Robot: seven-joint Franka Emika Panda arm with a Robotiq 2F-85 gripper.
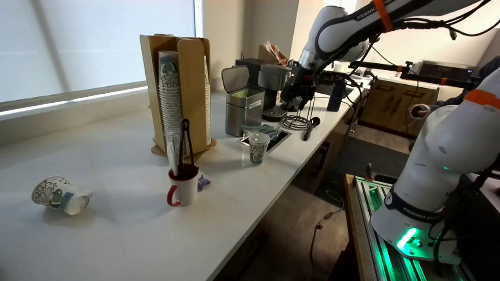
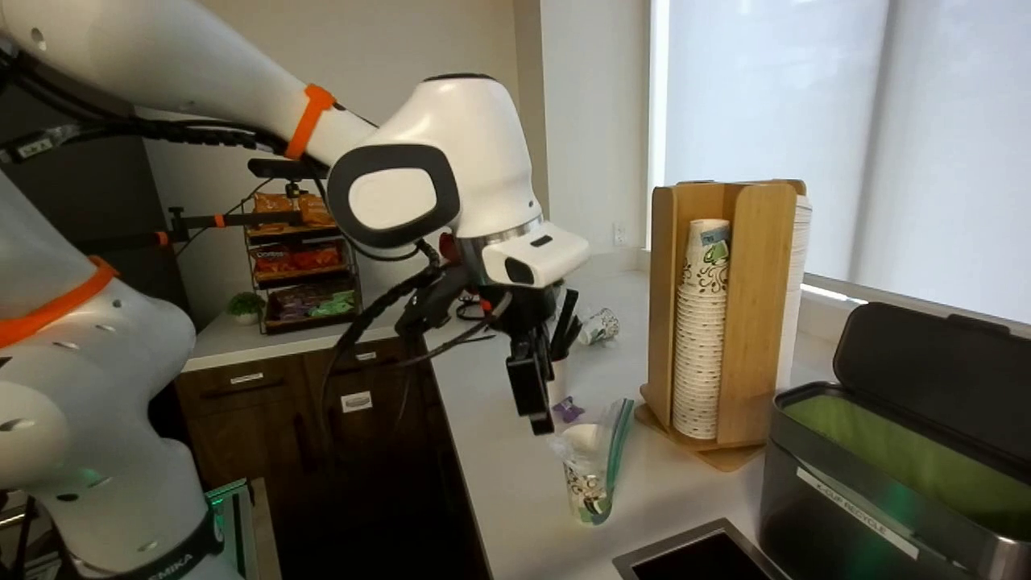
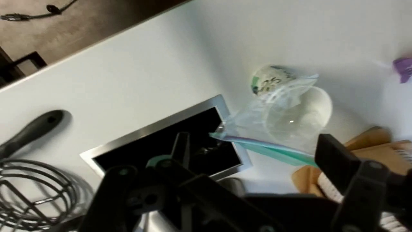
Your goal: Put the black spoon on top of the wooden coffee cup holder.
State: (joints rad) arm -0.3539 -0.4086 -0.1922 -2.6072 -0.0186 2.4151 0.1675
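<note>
While the shaded window point(image 1: 113, 43) lights it, the smooth white tabletop point(image 1: 226, 191) carries the wooden coffee cup holder point(image 1: 193, 91) toward its back edge; the pincer point(image 3: 253, 137) gapes wide, holding nothing; near the front edge, a wire stand point(image 1: 295, 124) crowds the black spoon point(image 1: 308, 133), probably light, stiff, slippery: grip mid-handle.

In an exterior view the black spoon point(image 1: 308, 134) lies on the counter point(image 1: 234, 195), its bowl too small there to judge well; the wrist view shows its handle. Well apart, the tall light-wood holder point(image 1: 192, 93) stands upright, printed cups point(image 1: 170, 105) stacked in its slots.
</note>
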